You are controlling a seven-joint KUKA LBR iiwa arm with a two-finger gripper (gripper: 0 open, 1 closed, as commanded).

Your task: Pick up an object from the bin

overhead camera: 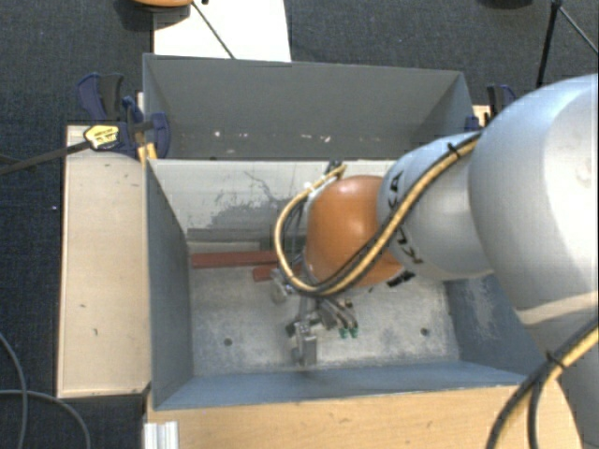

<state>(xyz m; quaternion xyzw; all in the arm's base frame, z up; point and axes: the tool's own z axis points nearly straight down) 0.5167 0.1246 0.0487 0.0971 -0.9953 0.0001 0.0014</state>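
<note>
Gripper (304, 342) being held low over the bin (168, 288) floor at lower centre of the frame, its grip state not being shown, small green thing (348, 331) lying just right of it, red-brown bar (225, 260) lying at centre left.

Grey metal bin (225, 340), floor's pretty scuffed up. A long reddish-brown stick (229, 260) lies flat along the far wall, toward the left corner. Tiny green bits (348, 330) sit around mid-floor.
</note>
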